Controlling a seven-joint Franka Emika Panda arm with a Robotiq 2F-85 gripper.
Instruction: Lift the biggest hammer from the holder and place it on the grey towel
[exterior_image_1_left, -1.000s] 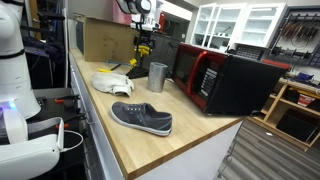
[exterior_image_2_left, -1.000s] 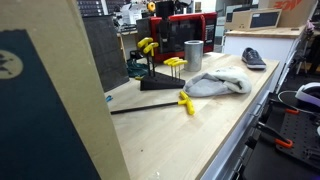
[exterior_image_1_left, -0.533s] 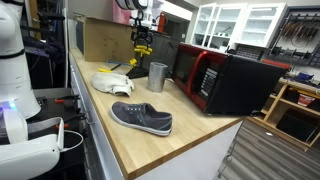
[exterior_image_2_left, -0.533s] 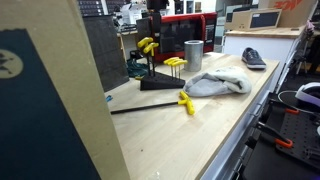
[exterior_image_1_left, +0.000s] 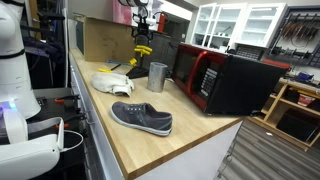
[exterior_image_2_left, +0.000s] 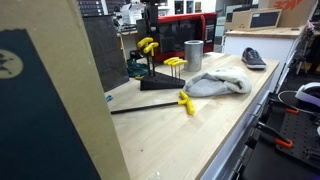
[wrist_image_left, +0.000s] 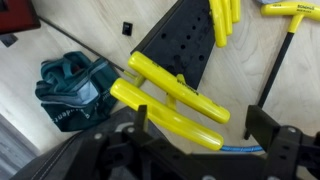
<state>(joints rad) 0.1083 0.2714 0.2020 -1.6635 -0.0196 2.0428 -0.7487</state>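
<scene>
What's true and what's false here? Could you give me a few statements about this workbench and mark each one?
1. A shoe lies on the wooden counter. True.
2. The metal cup is tipped on its side. False: it stands upright.
3. One hammer lies flat on the counter, close to the towel. True.
4. The gripper carries a hammer above the towel. False: it hangs open over the holder with nothing in it.
5. The microwave is blue. False: it is red and black.
</scene>
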